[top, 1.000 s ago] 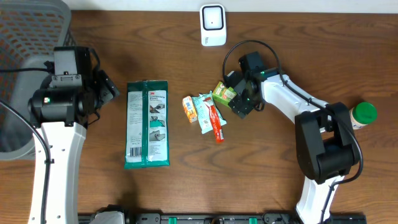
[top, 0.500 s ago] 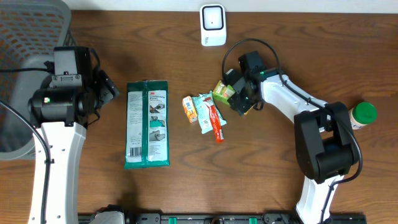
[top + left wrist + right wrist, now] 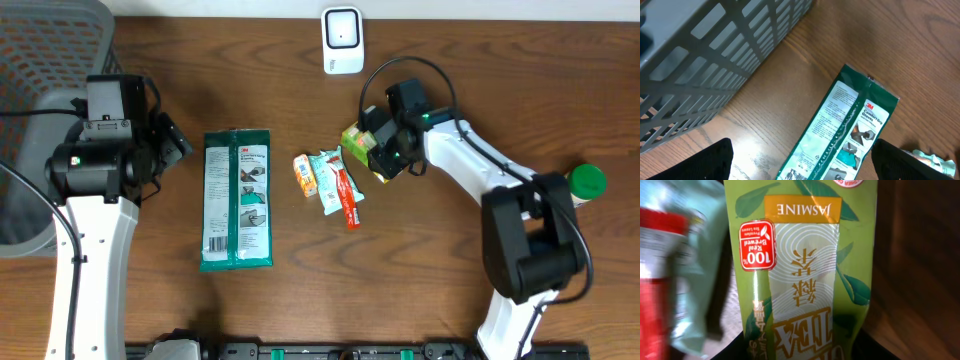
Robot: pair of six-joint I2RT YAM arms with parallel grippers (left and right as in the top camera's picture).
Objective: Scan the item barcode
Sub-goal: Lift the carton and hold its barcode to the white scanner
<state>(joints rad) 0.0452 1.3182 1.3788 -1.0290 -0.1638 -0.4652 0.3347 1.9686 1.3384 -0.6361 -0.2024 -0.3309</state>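
Note:
The item, a green jasmine tea carton (image 3: 355,139), sits in my right gripper (image 3: 374,150), right of a small pile of snacks. In the right wrist view the carton (image 3: 800,270) fills the space between the dark fingers; my right gripper (image 3: 805,352) is still closing on it. No barcode shows on the faces I see. The white scanner (image 3: 342,40) stands at the back edge of the table. My left gripper (image 3: 172,140) hangs open over the wood, left of a green gloves pack (image 3: 236,200); in the left wrist view its fingers (image 3: 710,162) hold nothing.
An orange packet (image 3: 305,173), a teal packet (image 3: 325,178) and a red stick pack (image 3: 348,200) lie together mid-table. A grey mesh basket (image 3: 50,60) stands at the far left. A green-lidded bottle (image 3: 586,181) is at the right.
My right gripper is closing on the green tea carton and has shifted it slightly up and back, away from the snack pile. The left arm has not moved.

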